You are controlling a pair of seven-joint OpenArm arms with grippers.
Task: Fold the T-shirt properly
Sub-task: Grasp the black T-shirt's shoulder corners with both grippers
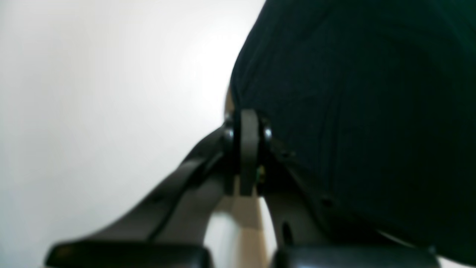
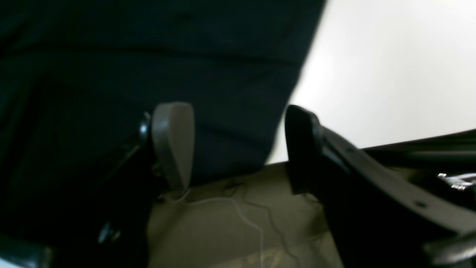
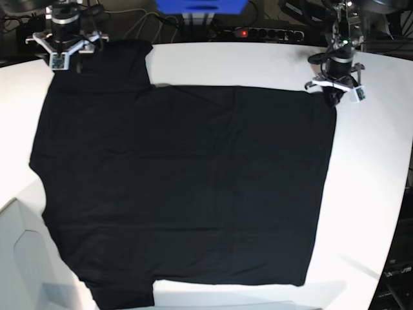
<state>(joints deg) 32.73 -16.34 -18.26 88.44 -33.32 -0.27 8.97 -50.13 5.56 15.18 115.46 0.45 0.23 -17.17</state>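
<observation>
T-shirt (image 3: 187,187): lying flat, plain black, no print or label showing (base view only).
Left gripper (image 1: 248,123): jaws pressing together at its corner.
Right gripper (image 2: 238,145): jaws standing apart over its edge.

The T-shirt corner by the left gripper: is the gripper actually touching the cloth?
Touching. In the left wrist view the left gripper has its jaws shut, pinching the edge of the black T-shirt.

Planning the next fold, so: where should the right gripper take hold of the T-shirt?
Likely the sleeve edge at the far corner, from above. The T-shirt lies flat, and the open right gripper already straddles that edge, one finger over cloth.
</observation>
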